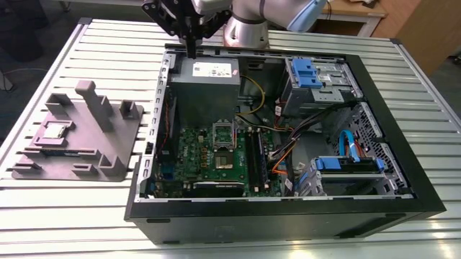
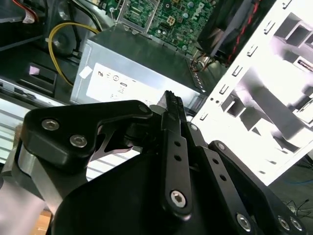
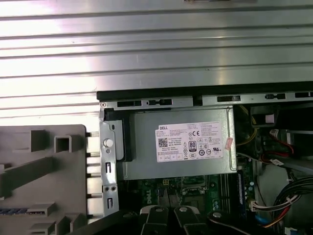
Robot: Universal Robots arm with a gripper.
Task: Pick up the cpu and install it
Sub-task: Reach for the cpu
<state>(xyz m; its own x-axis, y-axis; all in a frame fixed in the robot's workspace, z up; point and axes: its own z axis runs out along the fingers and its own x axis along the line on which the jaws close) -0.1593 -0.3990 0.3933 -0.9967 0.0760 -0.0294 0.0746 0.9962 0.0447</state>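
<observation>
So your exterior view is the one that has the cpu in it: the small flat silver-grey square chip (image 1: pixel 58 130) is lying in a recess of the grey plastic tray (image 1: pixel 108 162), out on the slatted metal worktop (image 1: pixel 72 59) toward the exterior view's left. It's well apart from the black open computer case (image 1: pixel 288 216) and nothing is touching it. That view also gives you the green motherboard (image 1: pixel 216 162) with its square socket (image 1: pixel 224 141) in the middle of the case.

The second wrist view gives you what the exterior view can't really show up close: your black pincer (image 2: pixel 171 98) has its two fingers pressed together at the tips, with nothing pinched between them. The first wrist view looks straight down on the big grey metal box with the white label (image 3: pixel 181 147) and one corner of the tray, with the worktop slats beyond.

Pose-wise, the silver arm with pale blue joint caps (image 1: pixel 252 21) comes in from the far side of the case. The pincer points straight down, hovering over the case's far edge just above that grey box, well away from the tray.
</observation>
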